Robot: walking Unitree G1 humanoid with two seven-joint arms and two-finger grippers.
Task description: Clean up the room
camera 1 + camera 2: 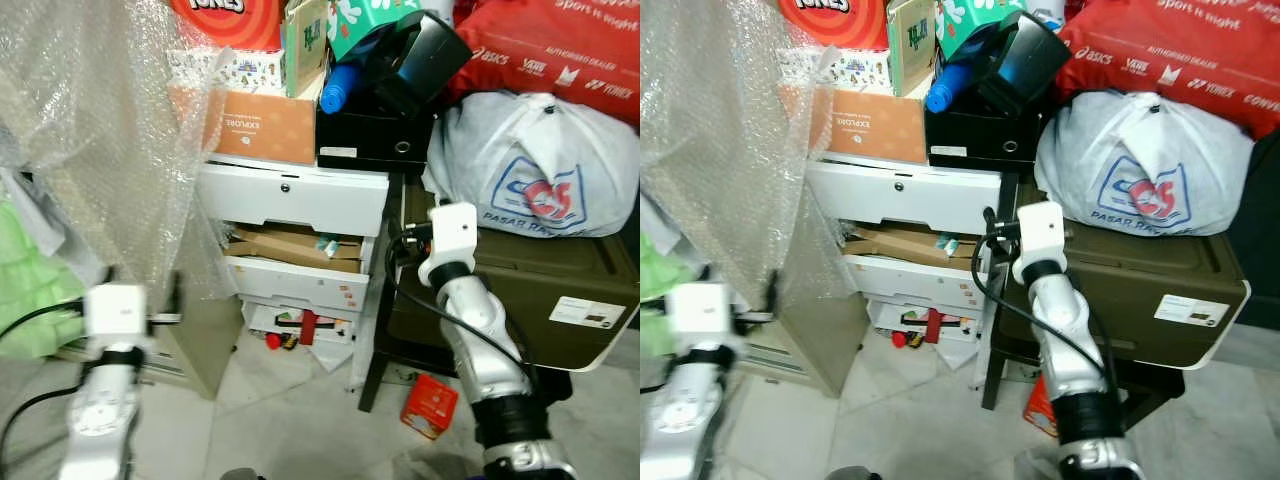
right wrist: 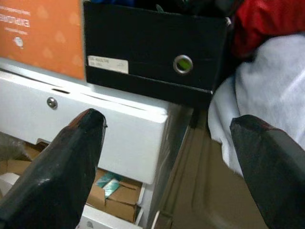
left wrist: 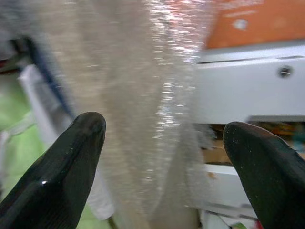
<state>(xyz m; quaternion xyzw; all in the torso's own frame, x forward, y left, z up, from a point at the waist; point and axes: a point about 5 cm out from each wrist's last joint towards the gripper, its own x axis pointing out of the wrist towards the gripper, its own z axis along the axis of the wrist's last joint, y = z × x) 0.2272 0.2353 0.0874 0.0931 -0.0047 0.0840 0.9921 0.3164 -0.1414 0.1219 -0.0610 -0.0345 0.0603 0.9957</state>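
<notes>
Left gripper [image 3: 162,157] gapes wide at the bubble wrap [image 1: 95,110] hanging at 10 o'clock; right gripper [image 2: 167,162] spread, empty, facing the white drawers [image 1: 290,195]. Best pinch 1 low fold squarely

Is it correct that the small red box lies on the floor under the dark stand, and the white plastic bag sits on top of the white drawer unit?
Not quite. The small red box does lie on the floor by the dark stand, but the left eye view shows the white plastic bag sitting on the dark olive case, beside the white drawer unit.
</notes>
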